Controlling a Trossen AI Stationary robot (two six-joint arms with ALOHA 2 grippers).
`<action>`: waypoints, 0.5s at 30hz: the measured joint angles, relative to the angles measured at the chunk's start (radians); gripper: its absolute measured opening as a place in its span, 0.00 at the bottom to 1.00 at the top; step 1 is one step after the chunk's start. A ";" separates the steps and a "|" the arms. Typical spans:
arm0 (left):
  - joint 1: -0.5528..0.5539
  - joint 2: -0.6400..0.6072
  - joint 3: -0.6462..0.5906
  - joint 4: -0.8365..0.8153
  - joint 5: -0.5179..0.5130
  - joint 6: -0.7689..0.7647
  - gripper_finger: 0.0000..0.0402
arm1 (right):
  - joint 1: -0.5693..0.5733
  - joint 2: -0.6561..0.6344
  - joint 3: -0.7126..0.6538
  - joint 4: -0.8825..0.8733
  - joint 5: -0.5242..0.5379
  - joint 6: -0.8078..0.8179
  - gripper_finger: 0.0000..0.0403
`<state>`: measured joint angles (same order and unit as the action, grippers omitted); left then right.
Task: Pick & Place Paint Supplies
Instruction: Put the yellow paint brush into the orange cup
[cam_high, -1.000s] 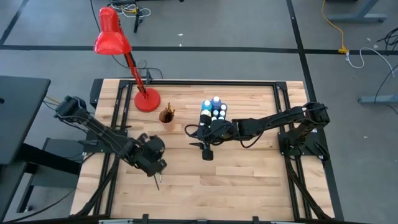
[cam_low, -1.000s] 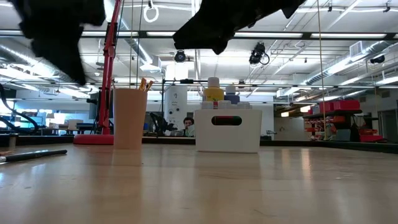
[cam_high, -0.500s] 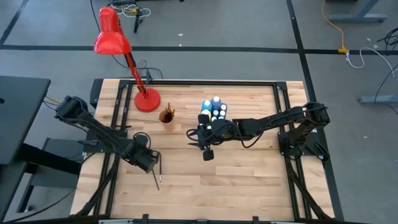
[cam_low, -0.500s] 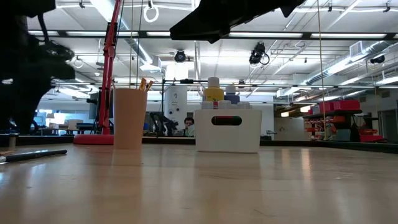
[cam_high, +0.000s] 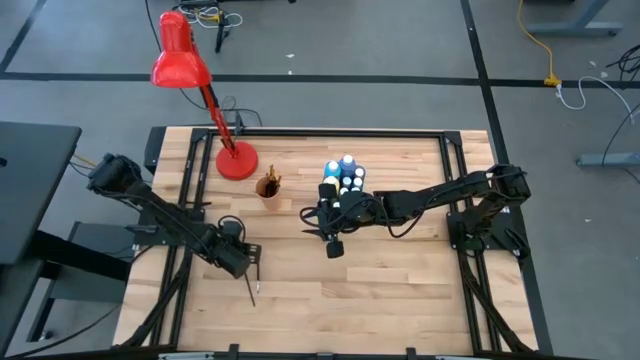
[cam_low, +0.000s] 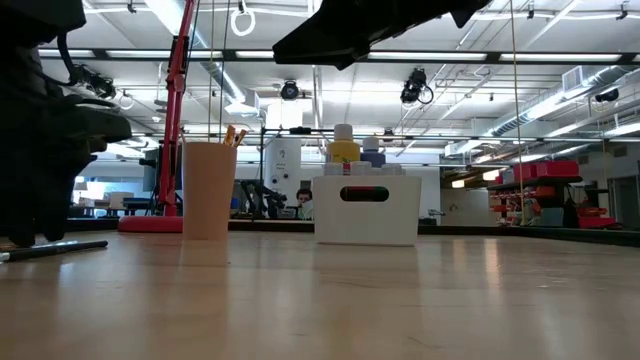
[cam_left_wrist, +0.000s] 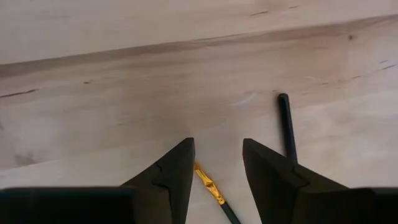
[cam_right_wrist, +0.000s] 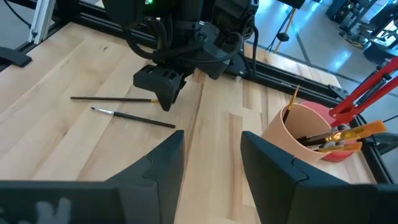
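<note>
Two thin brushes lie flat on the wooden table near its left front: one with a gold ferrule (cam_left_wrist: 208, 185), one with a dark handle (cam_left_wrist: 286, 127); both show in the right wrist view (cam_right_wrist: 115, 98) (cam_right_wrist: 134, 117). My left gripper (cam_left_wrist: 217, 165) points down just above them, open, its fingers on either side of the gold-ferruled brush without touching it. My right gripper (cam_high: 333, 246) hangs open and empty over the table's middle. A white bin (cam_low: 366, 208) holds white-capped paint bottles (cam_high: 345, 176). A tan cup (cam_high: 268, 187) holds more brushes.
A red desk lamp stands with its base (cam_high: 237, 161) at the far left, beside the cup. Black frame rails (cam_high: 300, 131) run along the table's edges. Bare wood lies in front of the bin and toward the table's right.
My left gripper has come down from well above the table to just over the two brushes, rolling about its own axis on the way. The brushes, cup and bin lie as before. My right gripper has kept its place.
</note>
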<state>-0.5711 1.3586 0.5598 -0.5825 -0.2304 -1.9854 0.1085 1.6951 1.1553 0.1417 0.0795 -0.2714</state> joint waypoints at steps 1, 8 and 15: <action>-0.001 0.000 0.000 0.002 0.000 0.006 0.37 | 0.000 0.000 0.000 0.000 0.000 0.000 0.40; 0.001 -0.001 0.012 0.027 -0.097 0.169 0.32 | 0.000 0.000 0.000 0.000 0.000 0.001 0.40; 0.001 -0.004 0.084 0.011 -0.170 0.251 0.33 | 0.000 0.000 0.000 0.003 -0.001 0.001 0.40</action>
<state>-0.5697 1.3548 0.6438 -0.5714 -0.4006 -1.7341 0.1085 1.6951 1.1553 0.1450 0.0788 -0.2707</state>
